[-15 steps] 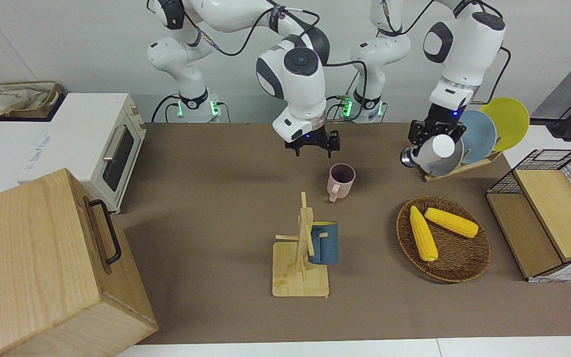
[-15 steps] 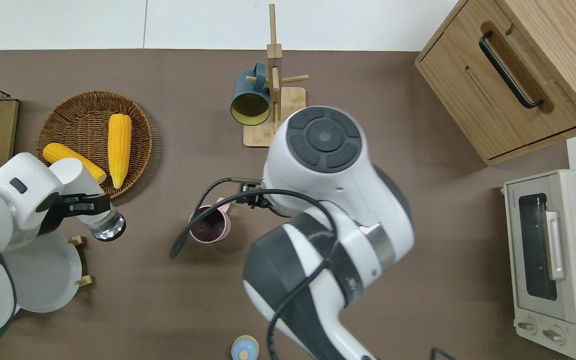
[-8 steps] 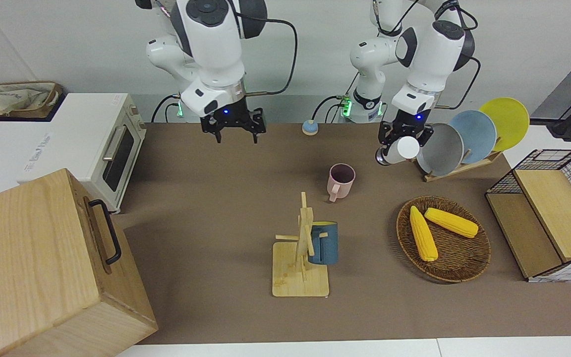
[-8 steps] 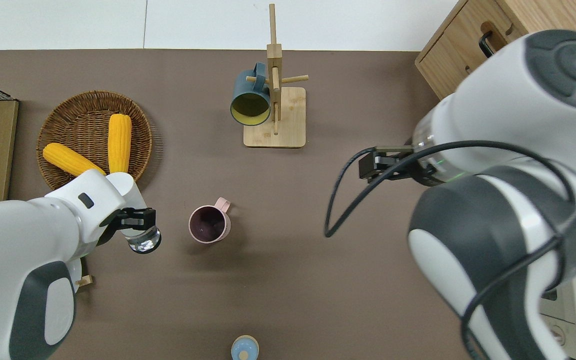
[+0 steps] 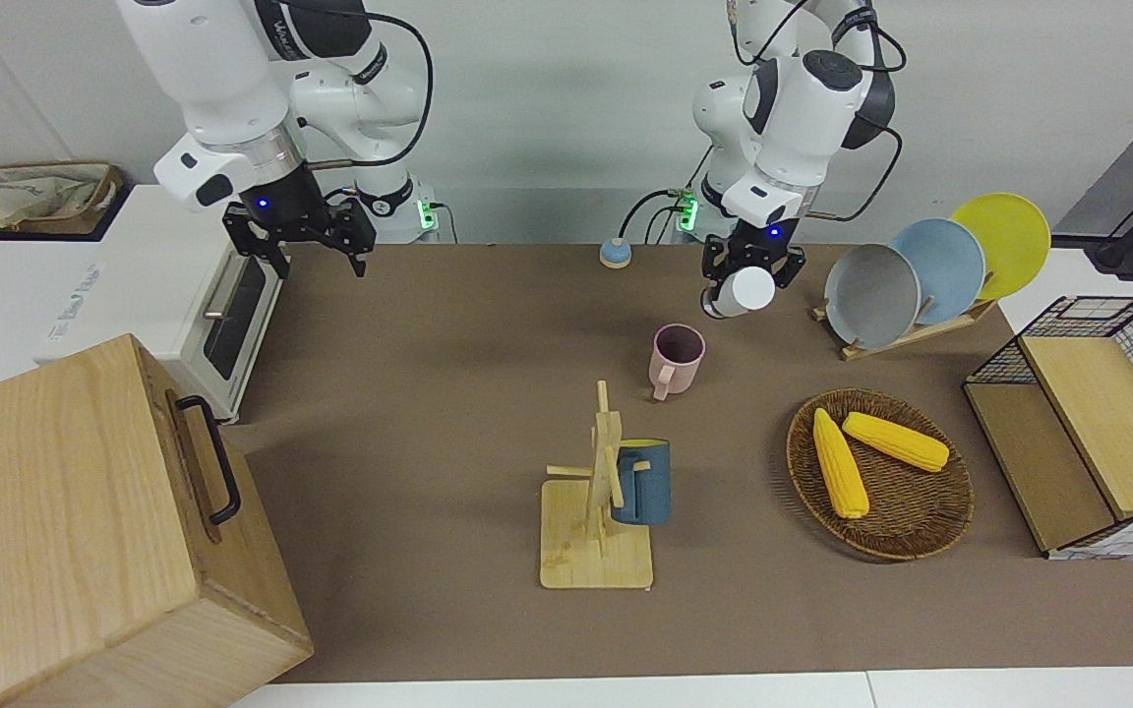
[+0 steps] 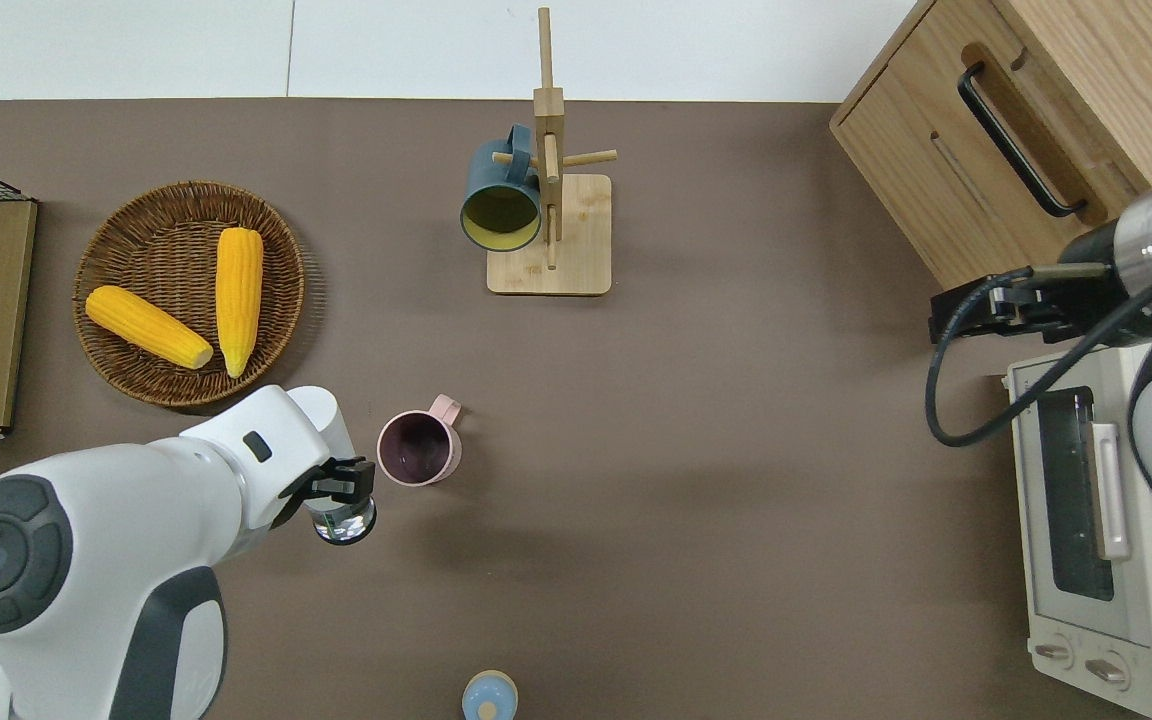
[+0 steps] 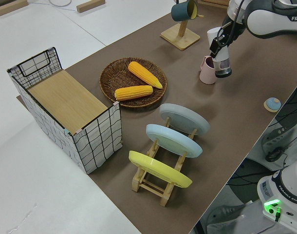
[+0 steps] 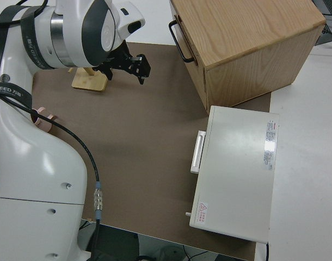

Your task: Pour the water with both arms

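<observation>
Left end effector (image 6: 341, 487) is clamped on a white cylinder w/ clear lower part, held tilted. It has swung in from the plate-rack end and now hangs just beside the pink ceramic mug (image 6: 420, 449) on the brown surface (image 6: 696, 480). Right end effector (image 5: 299, 239), fingers apart and empty, has pulled off toward the white toaster oven (image 6: 1086, 520). Judging by this, pour has not begun, no water seen leaving yet.

right arm (image 8: 73, 32): big, white, with black cables | right gripper (image 8: 128, 64): black, up over the brown surface (image 8: 144, 163), fingers (image 8: 143, 66) spread apart, holding nothing | white toaster oven (image 8: 237, 168): lies beside the wooden box (image 8: 242, 43) | box: black handle (image 8: 179, 41) | wooden stand base (image 8: 90, 81): partly hidden by the arm | pink cup (image 8: 44, 117): only an edge shows
</observation>
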